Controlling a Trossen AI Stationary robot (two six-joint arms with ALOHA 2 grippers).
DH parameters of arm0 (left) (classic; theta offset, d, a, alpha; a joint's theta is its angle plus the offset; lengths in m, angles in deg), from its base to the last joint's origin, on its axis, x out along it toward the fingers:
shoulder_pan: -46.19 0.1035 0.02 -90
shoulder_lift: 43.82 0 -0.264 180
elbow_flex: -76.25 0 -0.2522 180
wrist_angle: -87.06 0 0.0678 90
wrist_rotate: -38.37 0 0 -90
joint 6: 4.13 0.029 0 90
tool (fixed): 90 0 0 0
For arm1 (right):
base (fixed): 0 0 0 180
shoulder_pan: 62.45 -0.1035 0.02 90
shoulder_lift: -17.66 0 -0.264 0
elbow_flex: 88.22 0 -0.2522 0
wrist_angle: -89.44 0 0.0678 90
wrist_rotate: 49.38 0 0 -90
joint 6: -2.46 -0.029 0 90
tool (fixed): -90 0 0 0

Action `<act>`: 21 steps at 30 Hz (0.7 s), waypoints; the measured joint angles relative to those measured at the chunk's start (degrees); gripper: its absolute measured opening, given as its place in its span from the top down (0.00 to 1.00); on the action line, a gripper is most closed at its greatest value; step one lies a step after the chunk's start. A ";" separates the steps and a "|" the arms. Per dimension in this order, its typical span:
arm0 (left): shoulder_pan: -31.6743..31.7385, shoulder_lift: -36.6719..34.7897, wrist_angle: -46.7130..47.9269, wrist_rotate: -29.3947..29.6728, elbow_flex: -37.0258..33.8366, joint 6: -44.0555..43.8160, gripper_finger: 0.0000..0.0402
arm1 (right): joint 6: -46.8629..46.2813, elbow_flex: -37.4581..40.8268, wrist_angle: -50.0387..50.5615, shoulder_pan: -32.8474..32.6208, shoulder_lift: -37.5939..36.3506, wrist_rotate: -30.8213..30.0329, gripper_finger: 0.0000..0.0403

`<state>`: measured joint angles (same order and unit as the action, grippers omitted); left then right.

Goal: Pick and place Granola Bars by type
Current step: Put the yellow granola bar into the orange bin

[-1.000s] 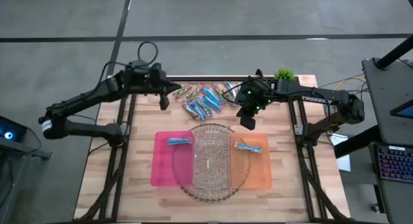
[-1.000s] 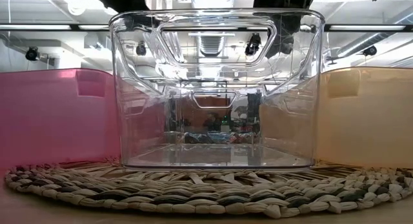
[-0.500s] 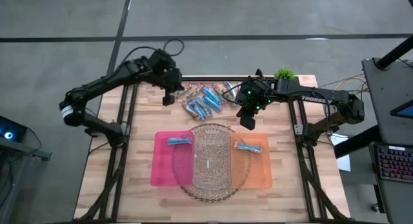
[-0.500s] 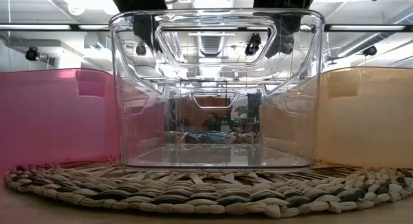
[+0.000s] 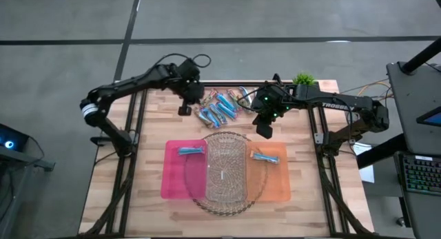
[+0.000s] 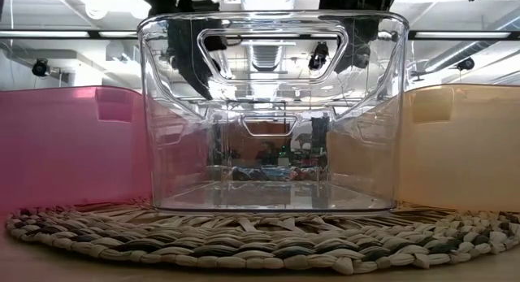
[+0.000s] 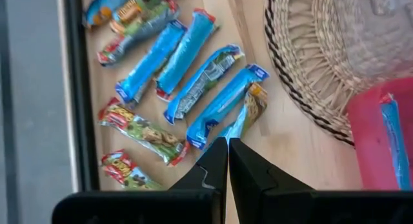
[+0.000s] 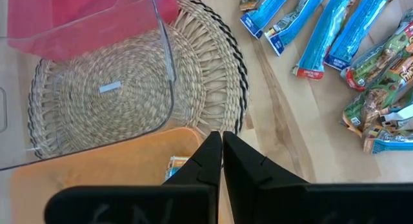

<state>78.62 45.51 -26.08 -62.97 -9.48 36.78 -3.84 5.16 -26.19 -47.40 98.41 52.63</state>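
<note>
The Granola Bars are piled on the desk. The closed, empty left hand is held just beside them. The closed, empty right hand is held near them.

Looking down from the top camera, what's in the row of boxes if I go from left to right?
Pink bin with a blue bar in it → clear bin on the woven mat → orange bin with a blue bar in it.

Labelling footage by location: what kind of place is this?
Probably a robotics lab or workshop: a wooden table on bare concrete floor, ceiling strip lights, and a computer keyboard beside the rig.
</note>
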 joint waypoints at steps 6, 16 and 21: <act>-0.01 4.70 -0.34 -0.03 -0.04 -0.22 0.95 | -0.16 0.00 0.04 0.00 0.00 0.11 0.98; -0.58 7.64 -0.47 2.47 -0.09 2.58 0.65 | -2.75 0.01 0.12 0.00 0.02 2.73 0.98; -0.82 8.40 -0.52 2.45 -0.11 7.66 0.60 | -3.18 0.02 0.13 0.00 0.02 3.52 0.98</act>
<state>77.80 53.91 -26.60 -60.52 -9.59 44.43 -7.02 5.18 -26.06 -47.40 98.44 56.15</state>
